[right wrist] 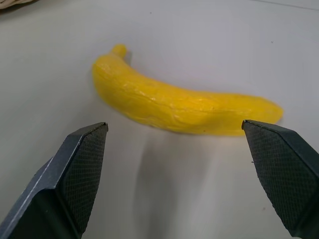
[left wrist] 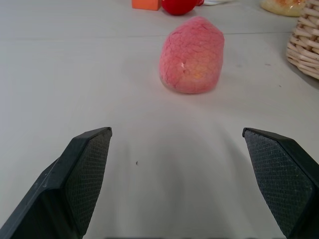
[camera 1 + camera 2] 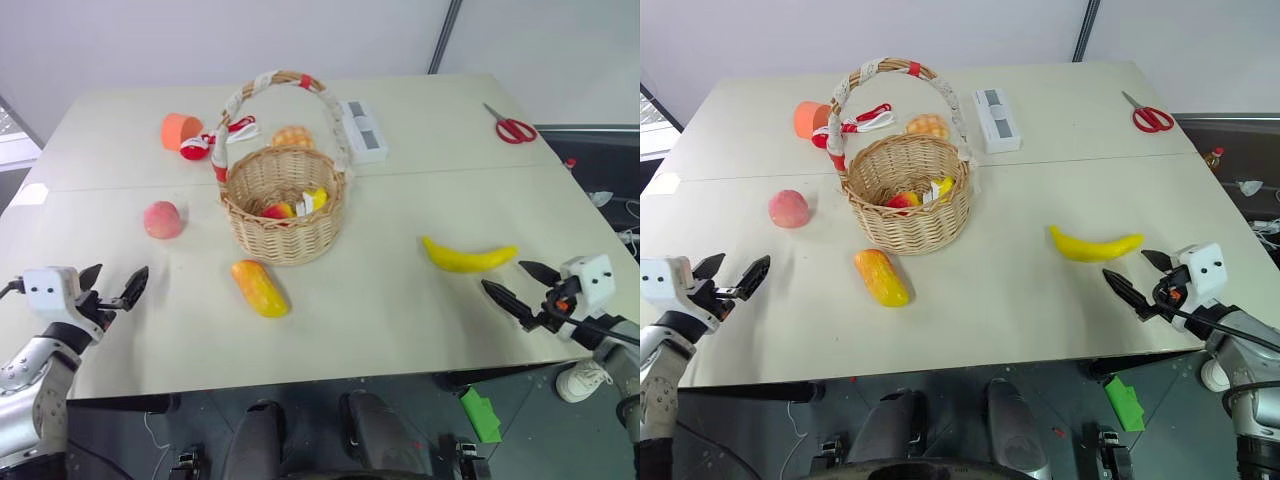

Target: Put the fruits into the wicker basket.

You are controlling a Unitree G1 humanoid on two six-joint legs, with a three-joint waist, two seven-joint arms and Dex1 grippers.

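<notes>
The wicker basket (image 3: 285, 215) stands mid-table with its ribboned handle up; something red and yellow lies inside. A pink peach (image 3: 162, 220) rests left of it, an orange-yellow mango (image 3: 259, 288) just in front, and a yellow banana (image 3: 468, 257) to the right. My left gripper (image 3: 112, 285) hovers open at the table's front left edge, pointing at the peach (image 2: 192, 56) a short way ahead. At the front right edge my right gripper (image 3: 518, 285) is open, with the banana (image 1: 179, 104) just beyond its fingertips. Neither holds anything.
Behind the basket lie an orange cup (image 3: 179, 130), a red-and-white ribbon (image 3: 215, 140), a criss-cross bread (image 3: 293, 137) and a white box (image 3: 362, 130). Red scissors (image 3: 514, 127) sit at the far right corner. The table's front edge runs just under both grippers.
</notes>
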